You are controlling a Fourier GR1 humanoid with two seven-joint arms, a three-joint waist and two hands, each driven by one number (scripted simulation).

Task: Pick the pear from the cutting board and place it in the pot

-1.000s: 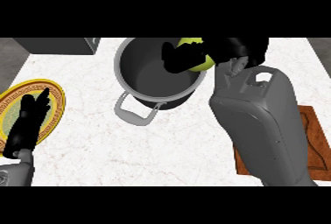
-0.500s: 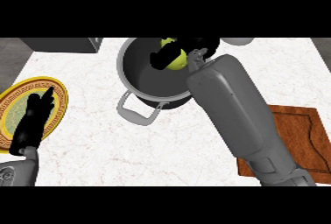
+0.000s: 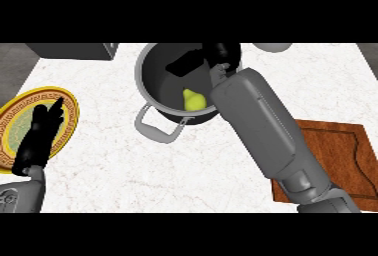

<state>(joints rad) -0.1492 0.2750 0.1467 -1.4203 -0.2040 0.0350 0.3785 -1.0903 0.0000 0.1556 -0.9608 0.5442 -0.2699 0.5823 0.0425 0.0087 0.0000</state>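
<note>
Since the frame half a sec. earlier, the pear (image 3: 193, 99) had been let go: it was seen lying on the floor of the pot (image 3: 159, 60), apart from the right hand (image 3: 193, 60), which had been held over the pot's far side. The right hand's fingers (image 3: 181, 65) were seen relaxed, pinching nothing. The left hand (image 3: 40, 136) was rested, fingers straight, over the yellow-rimmed plate (image 3: 72, 102) at the view's left. The cutting board (image 3: 347, 155) was seen w/o fruit on it, at the right of the surface (image 3: 148, 170). The placing was judged done; for the step in hand, the arm would best be lifted straight up first, so the pot's rim and handle (image 3: 156, 127) are not knocked.
</note>
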